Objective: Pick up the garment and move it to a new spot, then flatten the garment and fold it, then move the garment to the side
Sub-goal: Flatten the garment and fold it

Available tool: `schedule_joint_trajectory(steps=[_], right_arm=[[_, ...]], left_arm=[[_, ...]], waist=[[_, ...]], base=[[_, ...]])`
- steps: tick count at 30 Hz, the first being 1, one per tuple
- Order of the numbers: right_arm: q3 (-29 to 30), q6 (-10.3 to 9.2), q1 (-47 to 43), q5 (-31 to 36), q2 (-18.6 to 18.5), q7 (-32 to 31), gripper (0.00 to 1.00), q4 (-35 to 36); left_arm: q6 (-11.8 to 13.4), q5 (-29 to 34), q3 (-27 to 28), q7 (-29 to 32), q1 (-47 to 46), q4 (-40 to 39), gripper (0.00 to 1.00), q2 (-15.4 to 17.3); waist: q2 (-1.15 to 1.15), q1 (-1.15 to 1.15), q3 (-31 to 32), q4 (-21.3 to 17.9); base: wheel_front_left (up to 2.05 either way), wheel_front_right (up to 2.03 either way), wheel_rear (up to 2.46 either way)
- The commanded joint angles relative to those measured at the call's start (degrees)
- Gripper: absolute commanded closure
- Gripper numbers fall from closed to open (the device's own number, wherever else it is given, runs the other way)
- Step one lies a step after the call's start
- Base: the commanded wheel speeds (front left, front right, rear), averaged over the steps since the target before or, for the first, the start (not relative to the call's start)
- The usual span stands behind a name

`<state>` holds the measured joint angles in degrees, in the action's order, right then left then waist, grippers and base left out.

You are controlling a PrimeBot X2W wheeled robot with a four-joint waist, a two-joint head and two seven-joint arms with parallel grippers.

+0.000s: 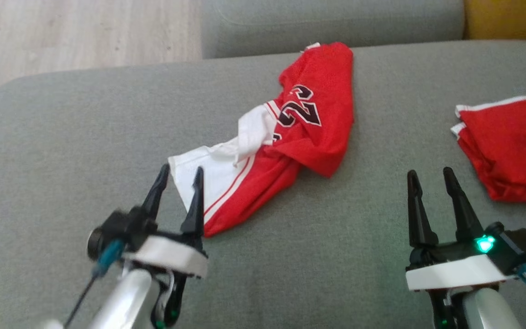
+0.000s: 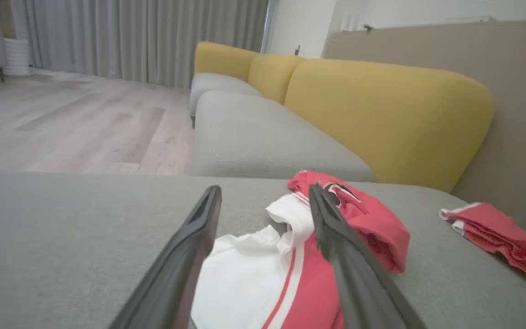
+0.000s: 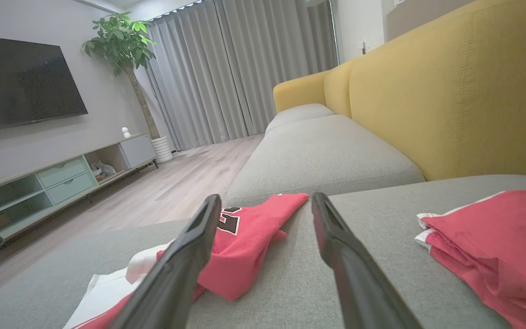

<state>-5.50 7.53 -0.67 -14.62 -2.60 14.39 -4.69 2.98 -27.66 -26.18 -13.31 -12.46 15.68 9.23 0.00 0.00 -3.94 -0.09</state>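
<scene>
Beside the crumpled garment point(image 1: 308, 137) on the sofa seat point(image 1: 62, 137), the left pincer point(image 1: 181, 169) gapes apart; the right pincer point(image 1: 429, 172) too.

Garment point(image 1: 286, 141) lies mid seat cushion point(image 1: 85, 137), running near-left to far-right. Second garment point(image 1: 509, 146) on the same cushion, well apart to the right. Left gripper point(image 1: 181, 171) at the garment's near-left corner. Right gripper point(image 1: 429, 172) on the near side, between the two garments. Far cushion point(image 1: 327, 23) behind; floor point(image 1: 76, 32) far left.
</scene>
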Motion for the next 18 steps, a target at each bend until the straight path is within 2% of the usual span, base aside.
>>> schedule_joint_trajectory(steps=[1, 5, 7, 9, 13, 18], right_arm=[[-1.8, -0.04, 2.9, -0.4, -0.3, 0.6, 0.0, 2.0], [-2.3, -0.04, 4.3, -0.7, -0.3, 0.6, 0.0, 2.3], [-2.7, -0.04, 5.0, -0.8, -0.3, 0.6, 0.0, 2.3], [-3.3, -0.04, 5.8, -0.9, -0.3, 0.6, 0.0, 2.2], [-5.0, -0.04, 7.6, -1.8, -0.3, 0.6, 0.0, 2.1], [-5.9, -0.04, 8.6, -3.3, -0.3, 0.6, 0.0, 2.3]], left_arm=[[-1.5, -0.1, 0.8, 3.0, -5.8, -0.7, 0.0, 1.2], [-7.3, -3.4, -2.1, 14.4, -12.5, 1.8, 0.0, 2.5], [-9.0, -7.1, -2.9, 21.8, -16.7, 3.1, 0.0, 2.8], [-9.8, -10.3, -3.4, 29.1, -21.5, 4.3, 0.0, 3.8], [-10.3, -13.6, -4.5, 39.7, -29.7, 7.5, 0.0, 6.8], [-10.4, -16.9, -4.9, 46.2, -34.8, 10.9, 0.0, 7.7]], waist=[[0.0, 0.0, -1.8, -1.6], [0.0, 0.0, -4.6, -3.1], [0.0, 0.0, -5.9, -3.8], [0.0, 0.0, -7.1, -4.7], [0.0, 0.0, -9.0, -7.3], [0.0, 0.0, -10.4, -9.7]], base=[[0.0, 0.0, 0.0], [0.0, 0.0, 0.0], [0.0, 0.0, 0.0], [0.0, 0.0, 0.0], [0.0, 0.0, 0.0], [0.0, 0.0, 0.0]])
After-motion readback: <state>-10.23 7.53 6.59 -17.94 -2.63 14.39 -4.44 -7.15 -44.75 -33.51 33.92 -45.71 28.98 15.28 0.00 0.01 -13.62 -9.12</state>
